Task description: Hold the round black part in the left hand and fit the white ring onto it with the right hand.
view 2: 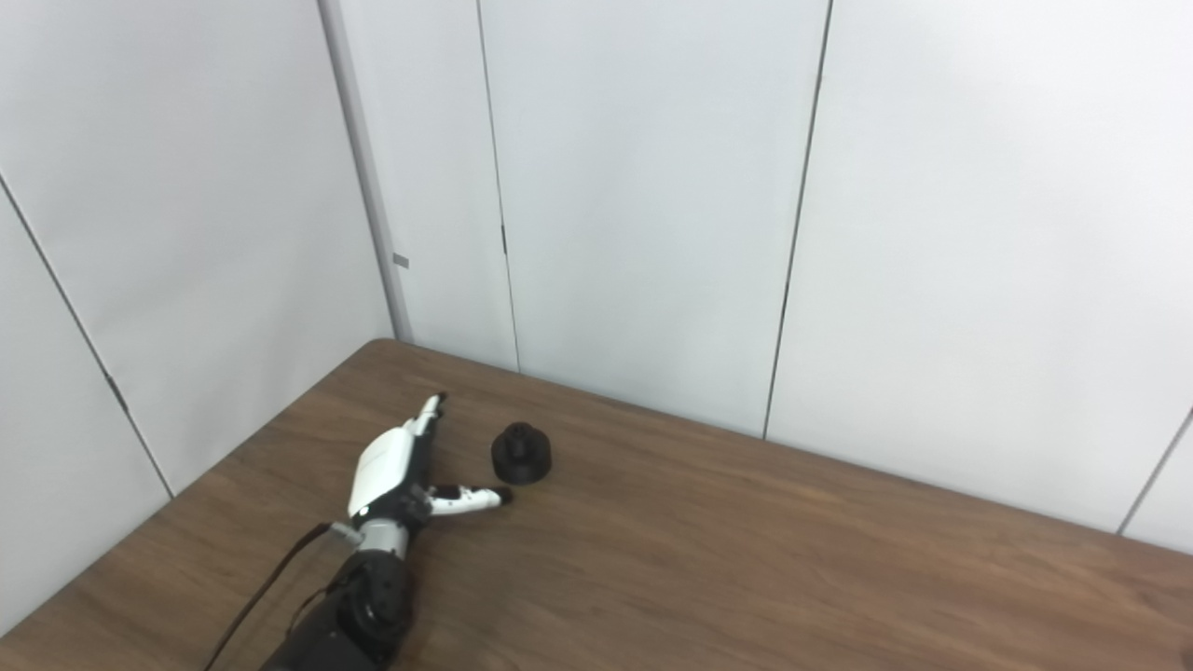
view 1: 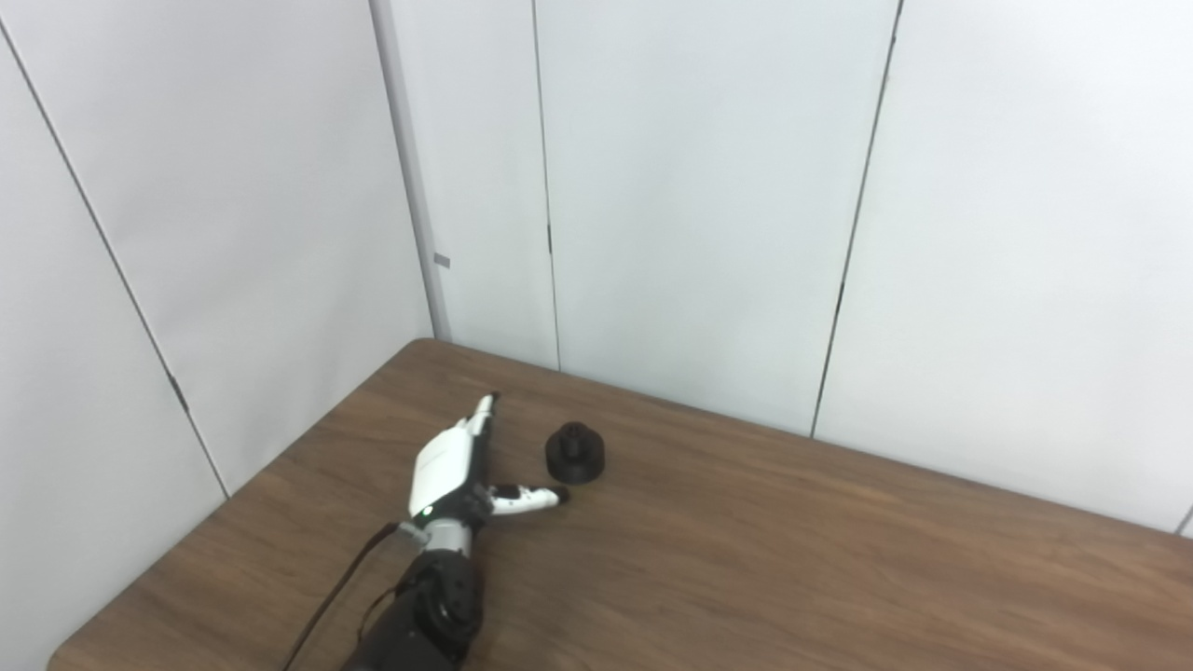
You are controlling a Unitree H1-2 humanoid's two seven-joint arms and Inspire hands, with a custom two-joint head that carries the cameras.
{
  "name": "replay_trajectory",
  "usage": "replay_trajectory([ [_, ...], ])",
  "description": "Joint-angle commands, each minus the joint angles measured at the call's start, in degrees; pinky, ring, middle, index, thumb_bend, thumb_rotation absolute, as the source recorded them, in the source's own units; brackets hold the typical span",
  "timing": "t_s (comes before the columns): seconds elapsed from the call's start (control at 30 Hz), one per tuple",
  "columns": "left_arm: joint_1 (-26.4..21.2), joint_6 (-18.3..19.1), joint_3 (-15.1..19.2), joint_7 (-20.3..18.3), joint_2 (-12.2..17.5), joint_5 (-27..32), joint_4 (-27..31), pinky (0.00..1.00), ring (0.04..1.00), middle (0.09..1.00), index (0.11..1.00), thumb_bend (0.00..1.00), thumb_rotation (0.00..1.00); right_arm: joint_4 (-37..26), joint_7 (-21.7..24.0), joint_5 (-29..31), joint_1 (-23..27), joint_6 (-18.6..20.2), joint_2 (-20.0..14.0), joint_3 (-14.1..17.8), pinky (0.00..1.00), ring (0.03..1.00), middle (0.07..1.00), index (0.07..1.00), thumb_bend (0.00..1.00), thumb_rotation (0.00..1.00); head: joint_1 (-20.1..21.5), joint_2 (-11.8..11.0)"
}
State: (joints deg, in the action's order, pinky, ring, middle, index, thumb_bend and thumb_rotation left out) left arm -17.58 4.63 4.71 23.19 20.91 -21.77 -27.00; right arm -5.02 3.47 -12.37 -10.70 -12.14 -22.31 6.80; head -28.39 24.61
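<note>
Left eye view, and we start at the fingers (view 1: 481, 417) of the left hand (view 1: 452, 466): stretched out straight and pressed together edge-on, pointing toward the far corner, while the thumb (view 1: 531, 499) juts sideways to the right, so the hand is released and grasping nothing. It sits low over the table (view 1: 792, 559), though whether its edge actually touches the wood is hard to make out. The round black part (view 1: 575, 453) stands on the table just beside the hand, in the gap between the straight fingers and the thumb, close above the thumb tip but apart from it. Its top shows a raised hub, but the dark surface swallows any finer detail. Back from the hand, the dark forearm (view 1: 424, 606) and a thin cable (view 1: 340, 587) run off the bottom edge, cut off there. Behind the table, pale wall panels (view 1: 699, 186) close the corner.
</note>
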Motion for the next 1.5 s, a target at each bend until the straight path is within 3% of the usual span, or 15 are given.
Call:
replay_trajectory([
  [0.0, 1.0, -2.8, 0.1, 0.1, -0.4, 0.9, -0.4, 1.0, 0.979, 0.963, 1.0, 1.0, 0.35, -0.4, -0.5, 0.1, 0.0, 0.1, -0.3, 0.6, 1.0, 1.0, 1.0, 0.983, 0.49, 0.53, -0.1, 0.1],
  [0.23, 5.5, -2.9, 0.6, 2.7, -1.2, -1.6, 10.6, 1.0, 1.0, 0.999, 1.0, 1.0, 0.39, -0.2, -0.5, 0.2, 0.2, -0.3, -0.2, 0.6, 1.0, 1.0, 1.0, 0.986, 0.47, 0.51, -0.2, -0.1],
  [0.37, 7.2, -3.0, 1.2, 0.1, -2.3, 0.2, 15.0, 1.0, 1.0, 1.0, 1.0, 1.0, 0.39, 0.1, -0.7, -0.3, 0.3, 0.0, -0.2, 0.6, 1.0, 1.0, 1.0, 0.987, 0.5, 0.54, -0.2, -0.2],
  [0.5, 7.6, -0.9, 1.3, -4.1, -2.7, 2.2, 16.6, 1.0, 1.0, 1.0, 1.0, 1.0, 0.42, 0.3, -0.8, -0.5, 0.4, -0.3, -0.2, 0.6, 1.0, 1.0, 1.0, 0.988, 0.51, 0.56, 0.0, -0.1],
  [0.6, 7.1, 0.4, 0.2, -5.1, -3.1, 0.6, 16.0, 1.0, 1.0, 1.0, 1.0, 1.0, 0.43, 0.5, -0.8, -0.5, 0.4, -0.5, -0.2, 0.5, 1.0, 1.0, 1.0, 0.99, 0.51, 0.56, 0.1, -0.2],
  [0.77, 4.6, 2.4, -1.1, 0.9, -5.5, -5.5, 11.7, 1.0, 1.0, 1.0, 1.0, 1.0, 0.4, -0.4, -0.8, -0.2, 0.1, -0.1, 0.2, 0.4, 1.0, 1.0, 1.0, 0.987, 0.51, 0.55, 0.1, -0.1],
  [1.17, -5.6, 4.9, -2.5, 23.3, -10.4, -13.4, -8.2, 1.0, 1.0, 1.0, 1.0, 0.98, 0.29, -0.1, -1.6, -0.6, -0.3, -1.5, 0.8, 0.2, 1.0, 1.0, 1.0, 0.988, 0.49, 0.53, 0.8, -0.3],
  [1.33, -8.4, 1.6, -3.5, 28.5, -9.5, -12.7, -15.3, 1.0, 1.0, 1.0, 1.0, 0.95, 0.25, -0.5, -1.2, -0.4, -0.5, -1.1, 0.7, 0.1, 1.0, 1.0, 1.0, 0.996, 0.5, 0.57, 0.9, -0.2],
  [1.47, -9.6, 0.8, -4.0, 29.7, -8.9, -11.9, -18.1, 1.0, 1.0, 1.0, 1.0, 0.96, 0.25, -0.7, -1.3, -0.5, -0.5, -1.0, 0.8, 0.1, 1.0, 1.0, 1.0, 0.996, 0.5, 0.57, 1.1, -0.1],
])
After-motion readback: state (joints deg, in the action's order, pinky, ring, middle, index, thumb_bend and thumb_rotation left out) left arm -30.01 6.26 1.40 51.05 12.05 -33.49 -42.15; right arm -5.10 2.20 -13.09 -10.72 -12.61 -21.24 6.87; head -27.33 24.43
